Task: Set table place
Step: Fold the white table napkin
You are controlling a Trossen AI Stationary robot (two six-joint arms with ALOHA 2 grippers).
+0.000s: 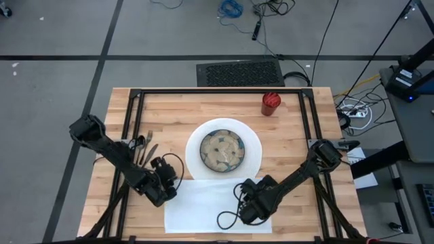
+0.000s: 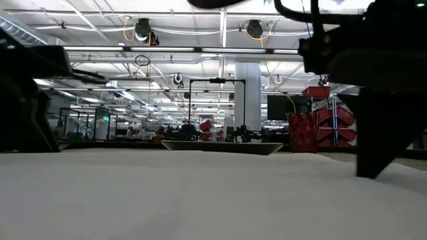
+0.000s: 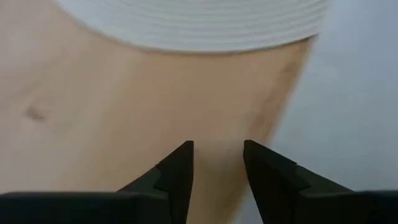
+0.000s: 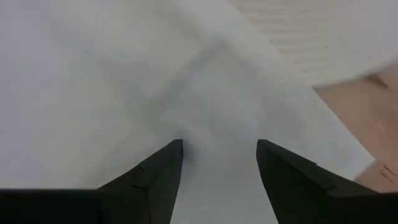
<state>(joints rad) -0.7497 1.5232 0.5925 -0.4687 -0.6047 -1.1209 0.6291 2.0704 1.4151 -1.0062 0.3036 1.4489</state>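
We find no legible text, label, brand, number or sign in any of the four views. The ribbed red plastic cup [image 1: 270,104] carries no readable marking, and neither does the patterned round ceramic bowl [image 1: 222,150]. In the low view, the red shapes in the distant room [image 2: 317,123] are too small and blurred for us to make out any lettering.

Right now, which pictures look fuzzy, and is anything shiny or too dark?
Right wrist view: the white cloth is smeared soft. Left wrist view: the plate and table are blurry. Low view: the arms are black shapes against bright ceiling lights. High view: clear, even light.
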